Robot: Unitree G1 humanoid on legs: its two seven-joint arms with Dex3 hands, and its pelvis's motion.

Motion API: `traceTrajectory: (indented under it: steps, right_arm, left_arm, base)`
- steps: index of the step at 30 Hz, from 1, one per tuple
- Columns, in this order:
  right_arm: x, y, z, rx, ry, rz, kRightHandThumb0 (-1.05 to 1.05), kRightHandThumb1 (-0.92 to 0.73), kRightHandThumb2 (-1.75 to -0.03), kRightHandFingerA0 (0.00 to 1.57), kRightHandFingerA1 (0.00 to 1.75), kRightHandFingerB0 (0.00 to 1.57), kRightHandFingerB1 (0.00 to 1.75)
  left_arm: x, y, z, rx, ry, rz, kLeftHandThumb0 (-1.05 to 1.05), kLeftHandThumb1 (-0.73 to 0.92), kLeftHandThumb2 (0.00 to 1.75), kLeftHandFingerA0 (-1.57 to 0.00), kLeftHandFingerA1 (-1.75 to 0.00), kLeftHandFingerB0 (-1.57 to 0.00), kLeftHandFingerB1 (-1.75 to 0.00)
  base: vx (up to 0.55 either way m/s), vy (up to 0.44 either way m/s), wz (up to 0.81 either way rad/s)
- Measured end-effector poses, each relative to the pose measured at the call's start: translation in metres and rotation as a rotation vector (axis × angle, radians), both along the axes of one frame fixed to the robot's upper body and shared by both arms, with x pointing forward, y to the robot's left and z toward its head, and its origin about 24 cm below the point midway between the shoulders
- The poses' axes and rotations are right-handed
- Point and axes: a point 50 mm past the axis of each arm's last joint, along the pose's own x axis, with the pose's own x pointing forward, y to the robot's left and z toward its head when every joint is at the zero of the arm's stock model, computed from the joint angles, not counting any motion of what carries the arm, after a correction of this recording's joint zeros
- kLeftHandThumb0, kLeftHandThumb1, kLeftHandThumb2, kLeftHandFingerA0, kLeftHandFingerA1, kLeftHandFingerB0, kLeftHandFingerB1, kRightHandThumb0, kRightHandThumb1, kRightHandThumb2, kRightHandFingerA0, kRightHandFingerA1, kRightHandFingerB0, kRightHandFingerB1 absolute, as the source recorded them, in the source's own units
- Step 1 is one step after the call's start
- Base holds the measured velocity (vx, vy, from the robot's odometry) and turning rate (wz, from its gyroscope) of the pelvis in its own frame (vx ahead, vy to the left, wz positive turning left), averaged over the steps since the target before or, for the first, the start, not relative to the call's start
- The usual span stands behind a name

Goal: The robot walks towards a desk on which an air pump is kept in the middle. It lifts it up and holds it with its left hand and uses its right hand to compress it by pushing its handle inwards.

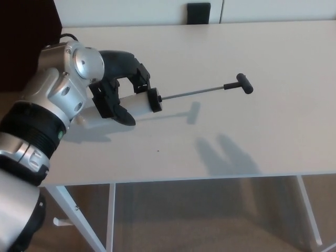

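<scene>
Head view shows the left hand (116,89) clamped around the air pump (137,102) barrel above the worktop (262,47), its handle (243,83) extended out rightward.

White pump barrel (137,104), black handle (244,83), black hand (118,86), cream desk (252,142)

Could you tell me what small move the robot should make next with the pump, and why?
Probably bring the right hand, not in view, to the black T-shaped handle. The left hand already grips the white cylindrical air pump above the white desk, and its thin metal rod is fully extended, uncompressed.
</scene>
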Motion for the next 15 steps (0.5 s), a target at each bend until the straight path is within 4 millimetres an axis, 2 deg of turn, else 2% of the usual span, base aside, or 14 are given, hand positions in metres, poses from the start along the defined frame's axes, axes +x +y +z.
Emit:
traceTrajectory:
  steps: [1,3,5,6,8,10,12,13,14,15]
  right_arm:
    - [0.000,0.000,0.000,0.000,0.000,0.000,-0.87,-0.85,-1.17,0.00,0.13,0.00,0.11]
    - [0.013,0.001,0.010,-0.001,-0.051,0.006,-0.87,-0.84,-1.17,0.00,0.11,0.00,0.10]
    - [0.023,0.002,0.017,0.002,-0.080,0.011,-0.87,-0.84,-1.17,0.00,0.11,0.00,0.10]
    - [0.023,0.002,0.017,0.002,-0.080,0.011,-0.81,-0.74,-0.95,0.00,0.03,0.00,0.06]
    - [0.042,0.004,0.025,0.017,-0.110,0.019,-0.81,-0.74,-0.95,0.00,0.03,0.00,0.06]
    - [0.058,0.005,0.029,0.033,-0.113,0.028,-0.81,-0.75,-0.96,0.00,0.04,0.00,0.06]
    - [0.065,0.007,0.031,0.042,-0.113,0.034,-0.81,-0.75,-0.96,0.00,0.04,0.00,0.06]
    - [0.065,0.007,0.031,0.042,-0.113,0.034,-0.86,-0.85,-1.18,0.00,0.12,0.00,0.10]
    - [0.082,0.009,0.032,0.062,-0.092,0.047,-0.86,-0.85,-1.18,0.00,0.12,0.00,0.10]
    - [0.082,0.009,0.032,0.062,-0.092,0.047,-0.83,-0.81,-1.16,0.00,0.16,0.00,0.13]
  left_arm:
    - [0.000,0.000,0.000,0.000,0.000,0.000,-0.13,0.64,0.91,-0.93,-1.56,-0.81,-1.32]
    - [0.000,0.001,0.000,-0.005,0.017,-0.003,-0.11,0.67,0.86,-0.93,-1.58,-0.81,-1.31]
    - [-0.001,0.001,0.000,-0.008,0.029,-0.004,-0.11,0.67,0.86,-0.93,-1.58,-0.81,-1.31]
    - [-0.001,0.001,0.000,-0.008,0.029,-0.004,-0.12,0.68,0.86,-0.93,-1.58,-0.80,-1.32]
    - [-0.001,0.001,0.000,-0.011,0.050,-0.011,-0.12,0.68,0.86,-0.93,-1.58,-0.80,-1.32]
    - [-0.002,0.001,0.001,-0.014,0.066,-0.016,-0.12,0.69,0.87,-0.95,-1.59,-0.79,-1.35]
    - [-0.002,0.001,0.001,-0.017,0.074,-0.019,-0.12,0.69,0.87,-0.95,-1.59,-0.79,-1.35]
    - [-0.002,0.001,0.001,-0.017,0.074,-0.019,-0.14,0.68,0.89,-0.97,-1.56,-0.81,-1.31]
    - [-0.002,0.002,0.002,-0.025,0.093,-0.023,-0.14,0.68,0.89,-0.97,-1.56,-0.81,-1.31]
    - [-0.002,0.002,0.002,-0.025,0.093,-0.023,-0.13,0.68,0.91,-0.99,-1.54,-0.82,-1.30]
  base:
    - [0.00,0.000,0.00]
    - [0.00,0.000,0.00]
    - [0.00,0.000,0.00]
    - [0.00,0.000,0.00]
    - [0.00,0.000,0.00]
    - [0.00,0.000,0.00]
    - [0.00,0.000,0.00]
    - [0.00,0.000,0.00]
    - [0.00,0.000,0.00]
    - [0.00,0.000,0.00]
